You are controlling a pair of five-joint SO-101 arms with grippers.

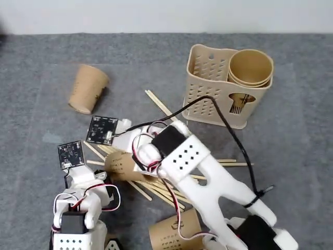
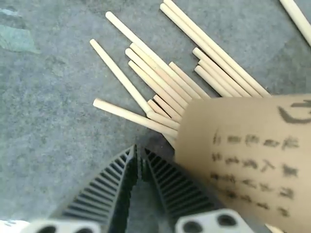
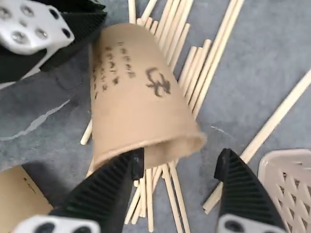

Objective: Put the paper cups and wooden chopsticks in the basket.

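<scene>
Brown paper cup (image 3: 141,97) lies on its side atop pale wooden chopsticks (image 3: 204,73) on the grey counter (image 3: 272,48); my right hand (image 3: 182,158) gapes at its mouth end; my left hand (image 2: 140,155) is clenched empty beside it.

Grey carpet (image 1: 291,172) meets a pale wall (image 1: 156,15).

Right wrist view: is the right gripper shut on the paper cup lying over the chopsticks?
No, the right gripper has its fingers spread wide, with the paper cup lying on the chopsticks.
</scene>
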